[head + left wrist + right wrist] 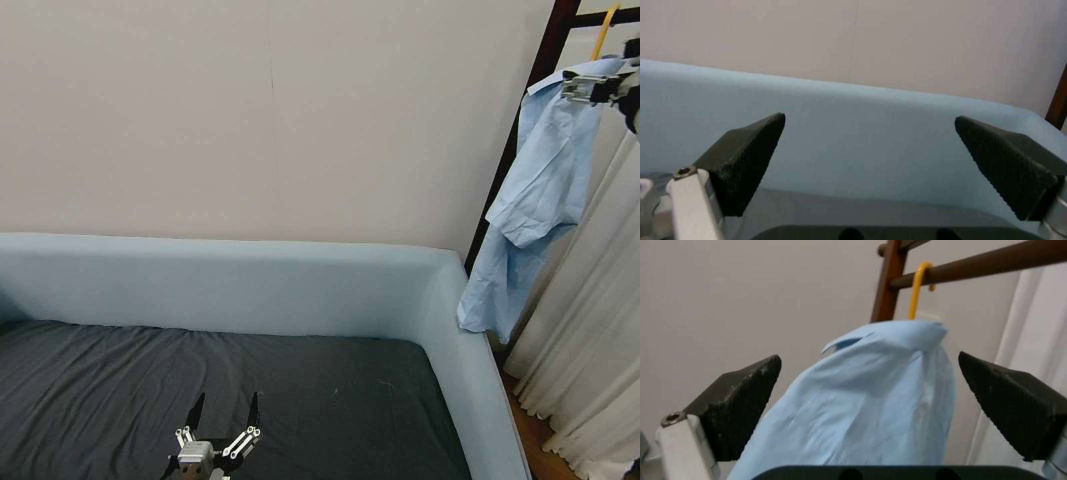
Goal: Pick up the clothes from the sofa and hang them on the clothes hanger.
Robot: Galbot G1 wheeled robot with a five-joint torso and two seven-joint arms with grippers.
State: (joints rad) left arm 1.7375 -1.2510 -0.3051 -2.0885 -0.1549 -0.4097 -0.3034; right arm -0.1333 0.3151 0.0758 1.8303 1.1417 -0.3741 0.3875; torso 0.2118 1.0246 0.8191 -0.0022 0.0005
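Note:
A light blue shirt [535, 200] hangs on a yellow hanger [605, 25] hooked over the dark brown rack [545, 60] at the far right. My right gripper [590, 88] is raised at the shirt's shoulder. In the right wrist view it [868, 360] is open, and the shirt's collar [867, 405] lies ahead between the spread fingers without being clamped. The hanger hook [920, 287] sits over the rack bar [987, 262]. My left gripper [226, 402] hovers low over the sofa's dark grey cushion [100, 390], open and holding nothing [870, 120].
The sofa's pale blue backrest [300, 285] and right arm stand between me and the wall. White curtains [600, 330] hang right behind the rack. A strip of wooden floor [530, 425] shows beside the sofa's arm.

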